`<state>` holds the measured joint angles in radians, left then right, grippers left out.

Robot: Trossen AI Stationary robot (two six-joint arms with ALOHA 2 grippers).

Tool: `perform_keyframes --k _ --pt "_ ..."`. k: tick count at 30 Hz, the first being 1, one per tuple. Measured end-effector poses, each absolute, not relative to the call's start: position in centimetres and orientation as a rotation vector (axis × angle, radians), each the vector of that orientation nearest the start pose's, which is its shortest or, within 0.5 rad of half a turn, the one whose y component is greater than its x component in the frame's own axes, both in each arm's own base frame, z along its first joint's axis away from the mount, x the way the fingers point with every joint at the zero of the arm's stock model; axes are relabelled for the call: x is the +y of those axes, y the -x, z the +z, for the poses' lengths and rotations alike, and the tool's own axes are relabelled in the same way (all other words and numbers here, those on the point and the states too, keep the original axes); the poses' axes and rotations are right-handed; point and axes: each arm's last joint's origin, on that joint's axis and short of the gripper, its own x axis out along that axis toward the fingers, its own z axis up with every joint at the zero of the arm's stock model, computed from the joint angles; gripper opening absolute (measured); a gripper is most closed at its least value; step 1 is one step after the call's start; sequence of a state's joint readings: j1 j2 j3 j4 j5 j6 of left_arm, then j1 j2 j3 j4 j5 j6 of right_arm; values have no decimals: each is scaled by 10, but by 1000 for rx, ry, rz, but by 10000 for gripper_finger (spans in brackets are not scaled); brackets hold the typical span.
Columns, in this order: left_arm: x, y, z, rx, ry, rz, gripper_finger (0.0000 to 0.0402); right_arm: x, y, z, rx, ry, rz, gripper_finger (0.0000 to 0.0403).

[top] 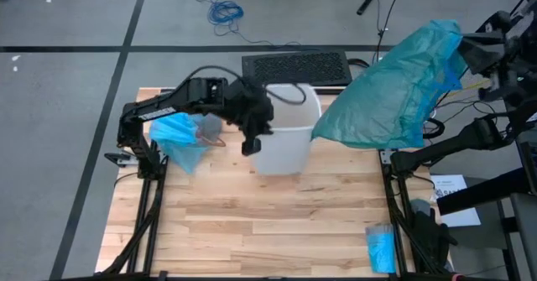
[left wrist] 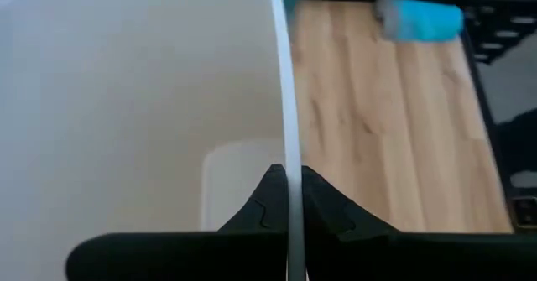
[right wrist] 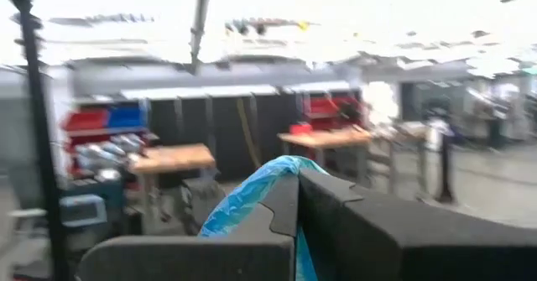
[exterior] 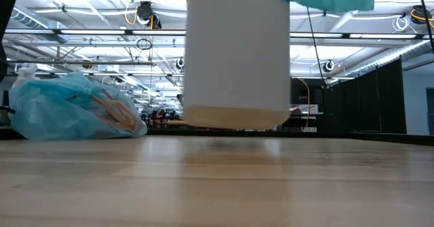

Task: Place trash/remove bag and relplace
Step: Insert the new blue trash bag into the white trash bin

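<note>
The left gripper (left wrist: pixel 288 199) is pinched tight on the rim of the white bin (top: pixel 289 143), which hangs just clear of the table (top: pixel 277 231) in the low view. The right gripper (right wrist: pixel 298 199) is clamped on a teal-green bag (top: pixel 394 88), held high over the table's far right corner. The light blue bag (top: pixel 179 138) lies bunched on the table at the far left, near the bin, brown paper scraps (exterior: pixel 112 112) showing through it. A small bright-blue roll (top: pixel 380 247) sits at the near right edge.
</note>
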<state>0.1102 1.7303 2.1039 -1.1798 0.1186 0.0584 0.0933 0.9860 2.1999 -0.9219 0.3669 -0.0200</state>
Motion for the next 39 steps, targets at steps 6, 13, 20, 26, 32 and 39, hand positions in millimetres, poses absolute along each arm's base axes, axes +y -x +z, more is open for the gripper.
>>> perform_keyframes --k 6,13,20,26,32,39 --pt "1 -342 434 798 45 -95 10 -8 -7 605 -289 -56 -210 0" --pt "-21 -354 432 710 51 -102 10 -4 -35 608 -268 -37 -161 0" --pt "-30 -358 424 754 -12 -8 10 -2 -38 617 -360 -17 -86 0" --pt "-38 -374 401 842 -39 -13 10 -1 -36 618 -373 -19 -66 0" --pt "-47 -395 384 833 -61 -68 10 0 -33 622 -416 -19 -35 0" --pt "-49 -395 385 827 -27 -110 23 -1 -31 622 -406 -18 -41 0"
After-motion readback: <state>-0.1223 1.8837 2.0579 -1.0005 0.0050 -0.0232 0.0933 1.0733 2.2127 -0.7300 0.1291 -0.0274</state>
